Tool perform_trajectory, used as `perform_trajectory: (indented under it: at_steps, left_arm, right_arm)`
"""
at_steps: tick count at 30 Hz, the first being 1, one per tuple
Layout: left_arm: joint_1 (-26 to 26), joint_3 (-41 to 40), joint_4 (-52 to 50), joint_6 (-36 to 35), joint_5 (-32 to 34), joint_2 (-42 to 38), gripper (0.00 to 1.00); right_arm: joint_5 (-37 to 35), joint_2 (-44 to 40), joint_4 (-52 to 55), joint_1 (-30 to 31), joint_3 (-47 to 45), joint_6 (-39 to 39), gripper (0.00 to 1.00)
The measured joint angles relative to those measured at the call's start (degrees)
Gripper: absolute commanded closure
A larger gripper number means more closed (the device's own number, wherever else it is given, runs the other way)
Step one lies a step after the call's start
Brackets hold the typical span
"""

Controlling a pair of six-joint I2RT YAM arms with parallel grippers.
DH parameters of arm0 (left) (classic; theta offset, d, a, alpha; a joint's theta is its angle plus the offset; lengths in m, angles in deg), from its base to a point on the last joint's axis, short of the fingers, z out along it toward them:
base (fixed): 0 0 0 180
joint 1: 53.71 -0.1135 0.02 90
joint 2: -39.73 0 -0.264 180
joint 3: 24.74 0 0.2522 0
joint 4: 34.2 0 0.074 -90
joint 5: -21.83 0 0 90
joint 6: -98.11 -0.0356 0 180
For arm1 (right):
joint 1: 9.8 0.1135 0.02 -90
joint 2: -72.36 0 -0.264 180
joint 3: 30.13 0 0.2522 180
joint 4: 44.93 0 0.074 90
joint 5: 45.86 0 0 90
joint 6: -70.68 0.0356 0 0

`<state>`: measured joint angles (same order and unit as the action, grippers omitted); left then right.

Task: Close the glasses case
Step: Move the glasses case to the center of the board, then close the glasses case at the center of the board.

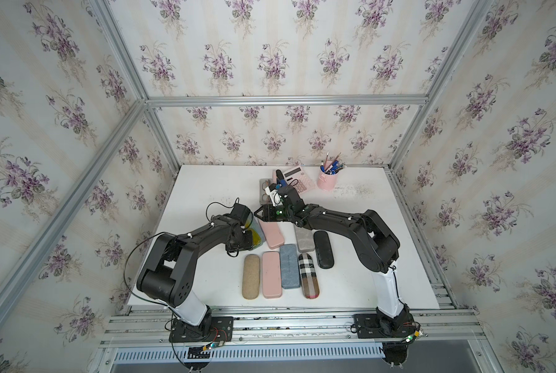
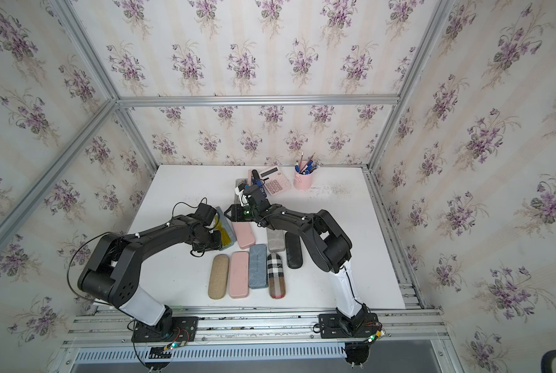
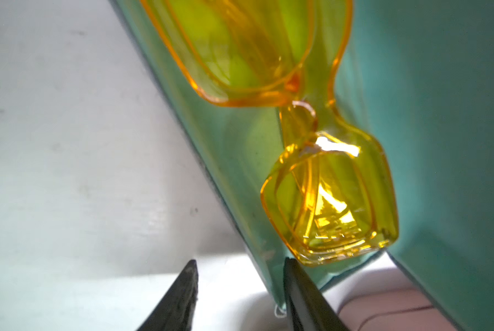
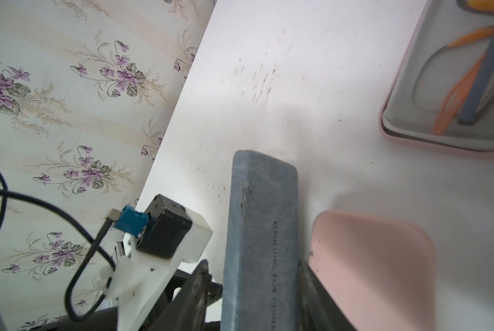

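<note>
The glasses case (image 2: 229, 226) is blue-grey with a teal lining (image 3: 440, 114). It lies open in front of the left arm, its lid standing on edge. Yellow glasses (image 3: 329, 200) lie inside it and show in both top views (image 1: 256, 235). My left gripper (image 3: 240, 260) is open at the case's near end, one finger (image 3: 303, 295) against the teal wall and the other (image 3: 182, 295) over bare table. My right gripper (image 4: 253, 263) straddles the lid (image 4: 263, 215) at its far end and is part open around it. From above, the right gripper (image 1: 258, 214) points left over the case.
A closed pink case (image 1: 272, 234) lies right beside the open one. Several more closed cases lie in front, from tan (image 1: 251, 276) to black (image 1: 323, 248). At the back are an open pink case with glasses (image 4: 446, 86), a calculator (image 1: 297, 179) and a pen cup (image 1: 326, 179).
</note>
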<state>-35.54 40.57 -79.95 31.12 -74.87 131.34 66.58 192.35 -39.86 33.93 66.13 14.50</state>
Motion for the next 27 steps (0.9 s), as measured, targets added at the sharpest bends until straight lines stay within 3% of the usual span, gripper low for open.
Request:
perform_trajectory:
  at_steps: [5, 8, 9, 13, 16, 27]
  left_arm:
    - [-0.35, 0.55, -2.34, 0.13, 1.62, -4.66, 0.3]
    - [-1.46, 0.35, -3.06, 0.61, 2.19, -8.11, 0.3]
    - [-2.05, 0.26, -3.21, 0.7, 2.16, -9.05, 0.31]
    - [-6.34, -1.27, -2.47, 1.9, 1.29, -12.76, 0.52]
    - [-9.46, -1.88, -1.57, 1.97, 0.42, -11.06, 0.63]
    - [-13.03, -2.86, 6.1, 4.02, -5.53, -0.39, 0.71]
  right_arm:
    - [-0.42, -0.57, 0.04, 0.31, -0.26, -0.42, 0.51]
    - [-0.57, -0.79, 0.52, 0.39, -0.63, -0.83, 0.51]
    - [-0.59, -0.79, 0.72, 0.37, -0.66, -0.96, 0.51]
    - [-0.7, -0.79, 1.25, 0.35, -1.05, -1.31, 0.51]
    - [-0.52, -0.79, 1.2, 0.35, -1.66, -1.49, 0.51]
    - [0.48, -1.03, 0.11, 0.52, -4.13, -2.32, 0.55]
